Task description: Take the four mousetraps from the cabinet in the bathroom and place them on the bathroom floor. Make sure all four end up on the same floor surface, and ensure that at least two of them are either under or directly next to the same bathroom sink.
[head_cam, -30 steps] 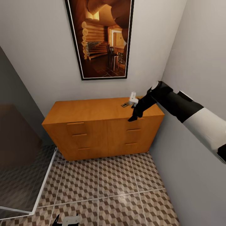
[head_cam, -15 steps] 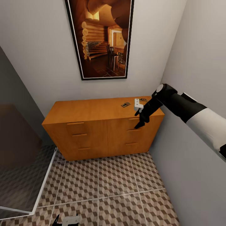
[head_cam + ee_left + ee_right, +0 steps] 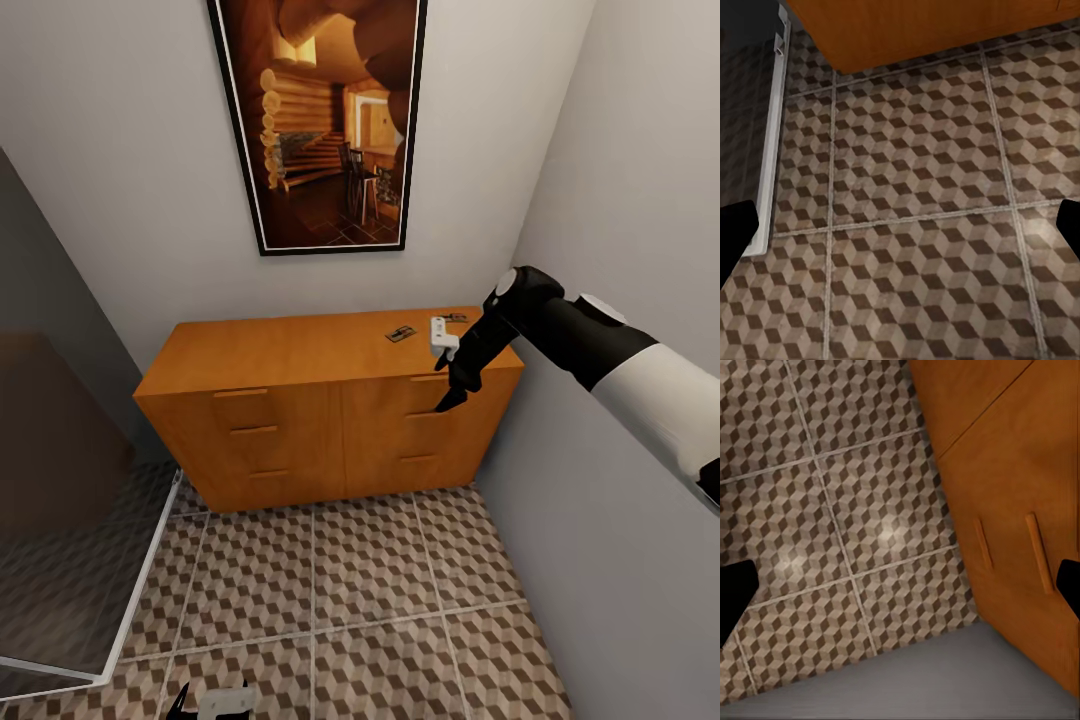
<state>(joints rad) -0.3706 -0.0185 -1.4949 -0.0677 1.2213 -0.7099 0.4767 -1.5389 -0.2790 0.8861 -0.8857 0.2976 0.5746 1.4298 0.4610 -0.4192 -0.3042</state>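
Mousetrap, nearer: a small flat board with dark wire (image 3: 401, 334) lies on the cabinet top, toward its back right corner, flat on the wood.
Mousetrap, farther: a second small dark piece (image 3: 456, 318) lies at the back edge near the right end; too small to confirm detail. Other traps cannot be made out.
Handling, judged: light, stiff, thin wood; low profile leaves little to pinch. The wire parts look delicate, so best taken across the long edges of the board, from above, clear of the wire.
Cabinet: orange-brown sideboard (image 3: 270, 355) against the back wall, bar handles on the drawer fronts, all drawers shut.
Right gripper: (image 3: 452, 396) points downward in front of the cabinet's upper right drawer, just below the top's front edge, apart from both traps. In the right wrist view its fingers (image 3: 735, 592) stand wide apart with nothing between them.
Left gripper: held well above the floor (image 3: 212, 703); in the left wrist view its fingertips (image 3: 736, 229) are spread, empty.
Bathroom floor: cube-pattern tiles (image 3: 380, 590), no trap on them.
Risk, judged: a sliding pinch could push the board along the smooth top.
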